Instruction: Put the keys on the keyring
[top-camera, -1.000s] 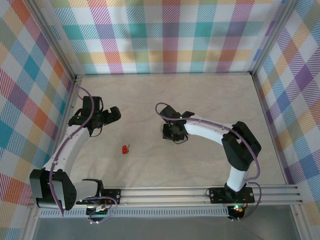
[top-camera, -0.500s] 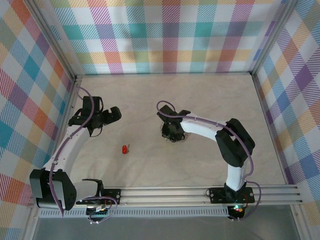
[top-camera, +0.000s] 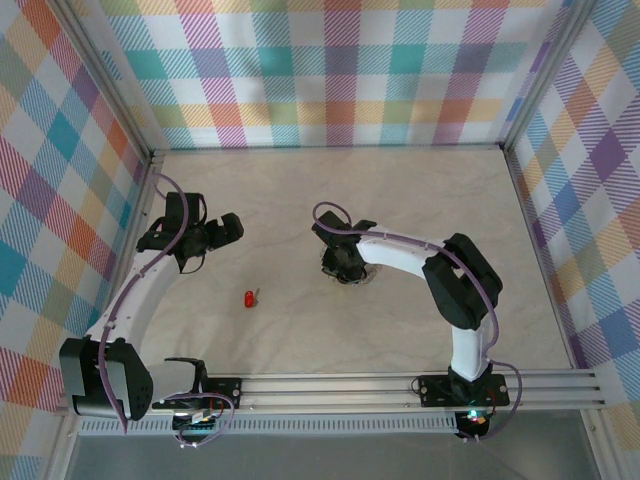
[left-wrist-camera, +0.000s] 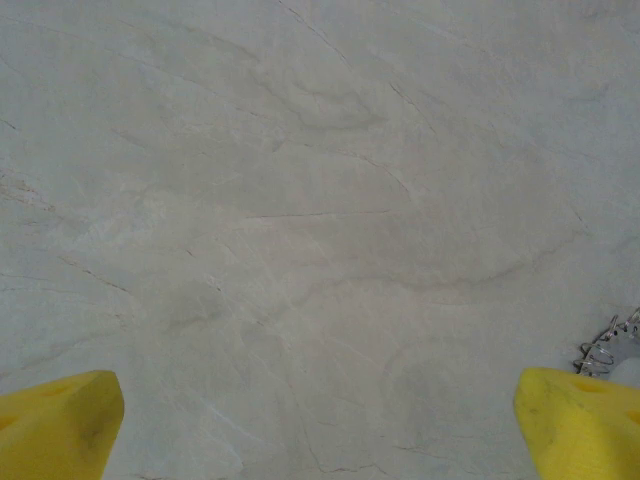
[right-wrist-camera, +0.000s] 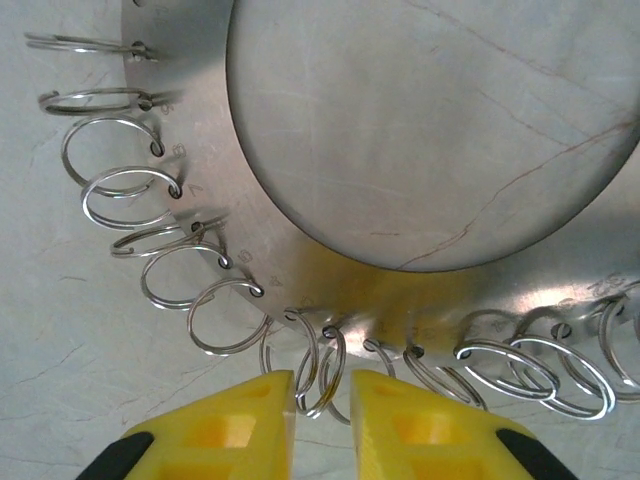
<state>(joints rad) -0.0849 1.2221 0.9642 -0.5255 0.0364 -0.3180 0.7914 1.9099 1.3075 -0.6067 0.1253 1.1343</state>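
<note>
The keyring (right-wrist-camera: 450, 300) is a flat silvery band with a hollow centre, and small split rings hang all round its rim. In the top view the keyring (top-camera: 362, 278) lies at mid-table, mostly under my right gripper (top-camera: 340, 268). My right gripper (right-wrist-camera: 322, 400) stands at the band's near edge. Its yellow fingers (right-wrist-camera: 240, 425) are a narrow gap apart, with two small split rings between them, not clamped. The red-headed key (top-camera: 249, 298) lies alone on the table, left of the ring. My left gripper (top-camera: 230, 228) hovers open at the far left, and my left gripper (left-wrist-camera: 320, 420) holds nothing. A bit of the keyring (left-wrist-camera: 610, 345) peeks in at the right.
The pale marbled table (top-camera: 420, 190) is fenced by checked walls on three sides. An aluminium rail (top-camera: 330, 385) with both arm bases runs along the near edge.
My right arm has swung slightly left and settled lower over the keyring, and its fingers have narrowed around the small rings. The left arm and the key have not moved.
</note>
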